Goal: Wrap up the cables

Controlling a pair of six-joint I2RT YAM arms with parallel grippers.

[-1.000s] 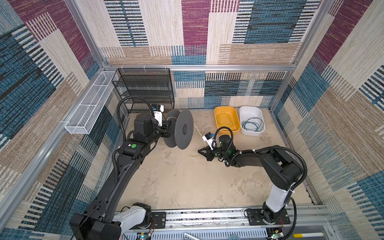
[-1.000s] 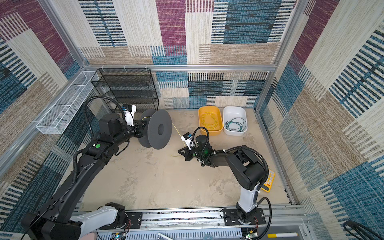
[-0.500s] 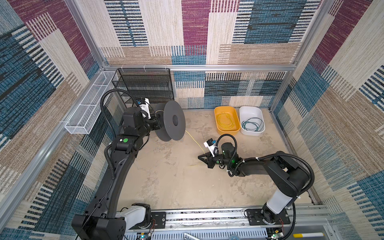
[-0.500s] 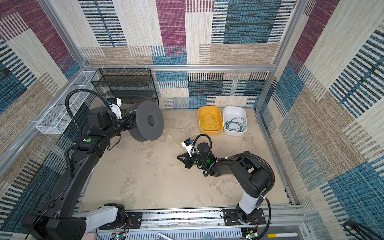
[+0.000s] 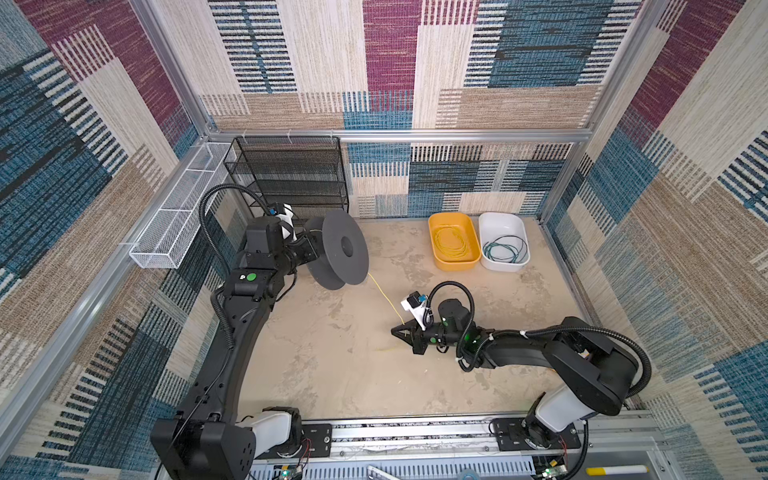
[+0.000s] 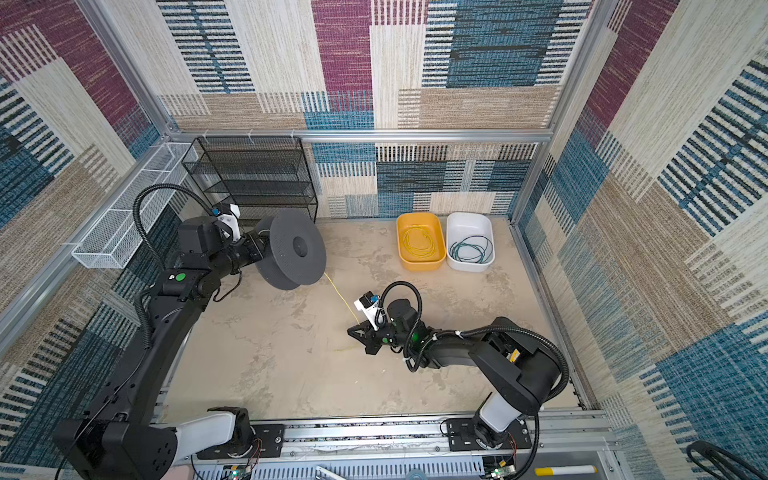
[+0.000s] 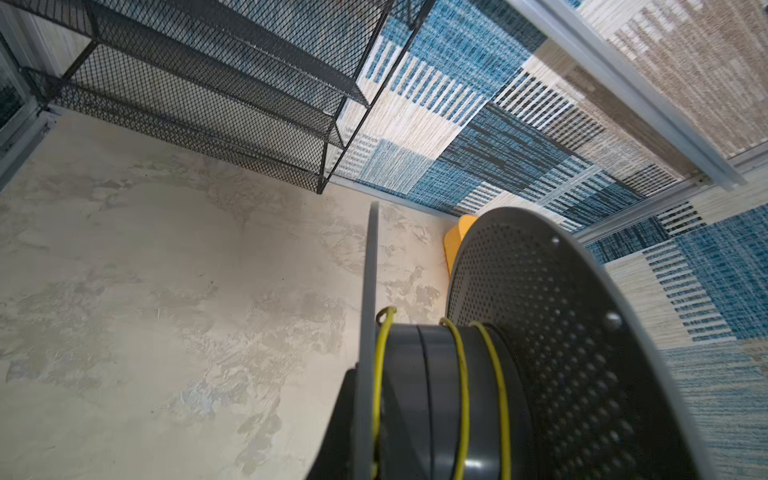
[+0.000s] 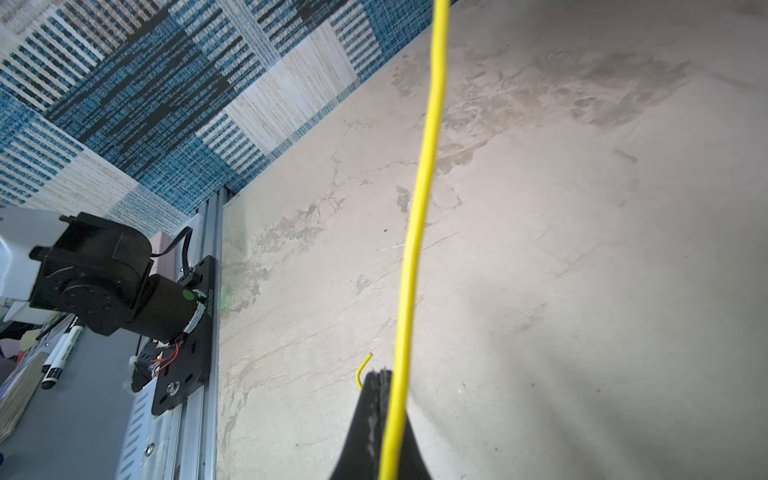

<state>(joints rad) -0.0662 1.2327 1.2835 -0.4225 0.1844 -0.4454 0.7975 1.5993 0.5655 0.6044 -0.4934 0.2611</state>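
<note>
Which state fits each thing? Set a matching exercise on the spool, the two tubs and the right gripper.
Things: 1 spool; 2 yellow tub; 3 white tub; 4 right gripper.
States: A holds teal cable loops; B shut on the straight yellow strand; C yellow turns around its hub; D holds loose yellow loops.
Pairs: 1-C, 2-D, 3-A, 4-B.

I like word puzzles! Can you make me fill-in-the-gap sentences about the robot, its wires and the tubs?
The left gripper holds a grey spool, and the wire running from it to the right gripper is ____.
The coil in the white tub is ____.
The loops in the yellow tub are ____.
Missing words: yellow, green, yellow.
</note>
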